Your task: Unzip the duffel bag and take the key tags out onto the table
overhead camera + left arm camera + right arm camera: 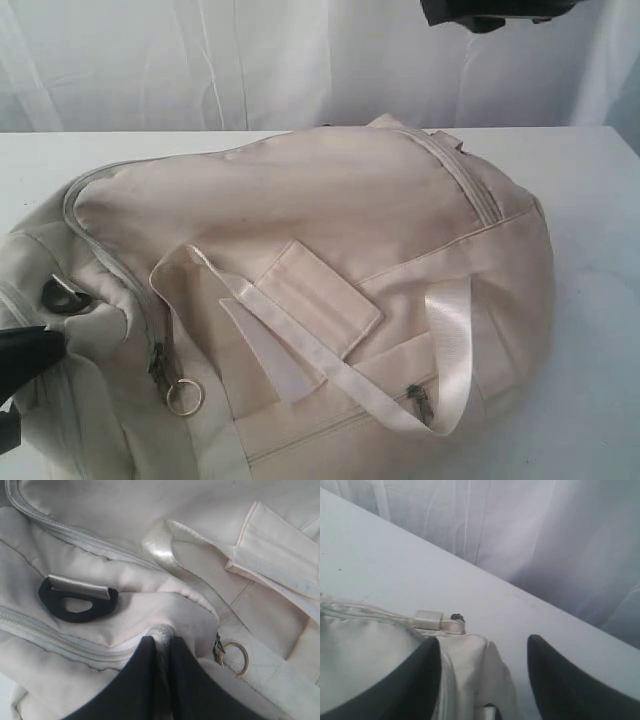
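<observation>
In the exterior view one bag (330,200) lies across the table (600,250) and covers most of it. Every zipper that shows looks shut, so the task seems to be at its beginning. The opening and the taking out are both not yet done. No key tags are in sight; they are probably inside. Two zipper pulls show: one ring pull (184,396) at the near left and one plain pull (418,402) at the near right. The left gripper (25,360) is at the left end of the bag. The right gripper (490,12) hangs high over the far side.

In the left wrist view the left gripper (159,642) is narrow and seems to pinch a fold of the bag beside a zipper. The ring pull (235,658) is near it, and the one black eyelet (77,602) is also near.

In the right wrist view the right gripper (485,652) is wide and holds nothing, above the far end of the bag (370,650).
</observation>
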You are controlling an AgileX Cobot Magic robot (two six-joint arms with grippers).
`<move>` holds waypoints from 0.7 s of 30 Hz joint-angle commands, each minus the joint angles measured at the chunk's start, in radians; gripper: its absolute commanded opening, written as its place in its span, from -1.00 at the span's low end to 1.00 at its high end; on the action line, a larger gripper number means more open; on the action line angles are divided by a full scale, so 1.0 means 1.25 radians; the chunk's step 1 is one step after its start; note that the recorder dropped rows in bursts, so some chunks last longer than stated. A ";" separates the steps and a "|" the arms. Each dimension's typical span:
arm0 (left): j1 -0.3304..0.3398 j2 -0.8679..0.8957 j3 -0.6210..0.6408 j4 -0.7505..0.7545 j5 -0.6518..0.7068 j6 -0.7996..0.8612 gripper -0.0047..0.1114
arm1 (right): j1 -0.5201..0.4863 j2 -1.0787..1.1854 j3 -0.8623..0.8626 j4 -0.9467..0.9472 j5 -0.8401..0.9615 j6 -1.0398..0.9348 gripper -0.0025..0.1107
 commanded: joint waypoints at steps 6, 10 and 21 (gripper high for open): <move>0.001 -0.002 0.006 0.005 0.034 0.000 -0.92 | -0.001 0.155 -0.002 -0.054 -0.032 -0.003 0.45; 0.001 -0.002 0.006 0.005 0.034 0.000 -0.92 | -0.001 0.220 -0.002 -0.053 -0.091 -0.003 0.45; 0.001 -0.002 0.006 0.001 0.034 0.035 -0.92 | -0.001 0.312 -0.002 -0.018 -0.092 0.040 0.37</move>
